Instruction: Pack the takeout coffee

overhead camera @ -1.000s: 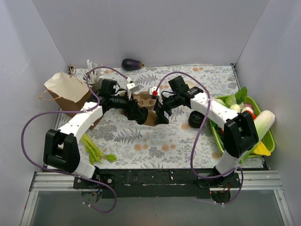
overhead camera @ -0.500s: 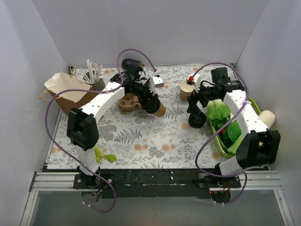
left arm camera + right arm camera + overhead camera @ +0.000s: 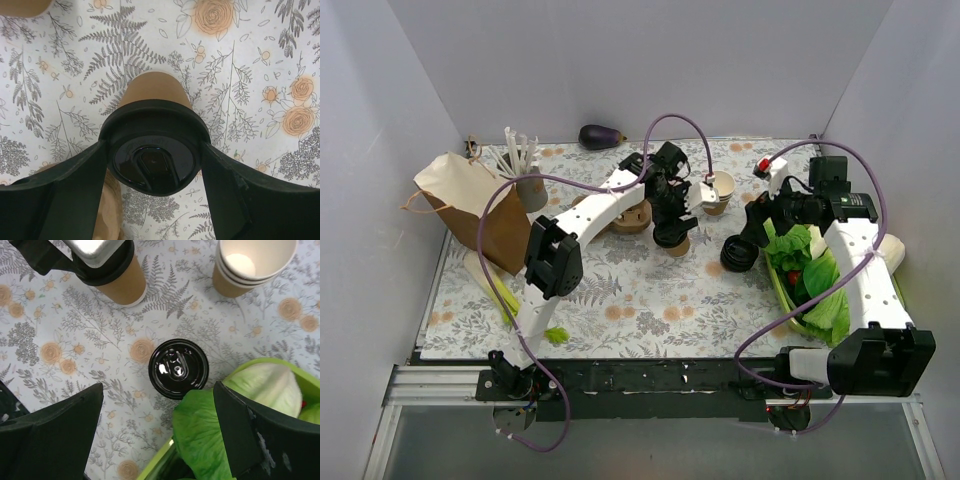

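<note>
The takeout coffee (image 3: 676, 240) is a tan paper cup with a black lid, standing upright mid-table. My left gripper (image 3: 672, 222) is shut on it from above. In the left wrist view the fingers (image 3: 65, 190) press both sides of the lid rim of the coffee (image 3: 154, 155), between the left gripper's (image 3: 154, 167) tips. My right gripper (image 3: 761, 224) is open and empty, above the pile of black lids (image 3: 738, 255). In the right wrist view the right gripper (image 3: 157, 397) is spread wide over the top lid (image 3: 178, 369), and the coffee (image 3: 122, 285) shows at upper left.
The brown paper bag (image 3: 478, 205) stands open at the left. A stack of lidless cups (image 3: 721, 190) (image 3: 252, 262) sits just right of the coffee. A green basket (image 3: 790, 300) of vegetables lies on the right, with a lettuce leaf (image 3: 220, 435) over its rim. A tan paper item (image 3: 632, 216) lies behind the left arm.
My left gripper has moved right with the coffee, from tilted to upright near the stack of cups. My right gripper has shifted slightly right, still open over the lids.
</note>
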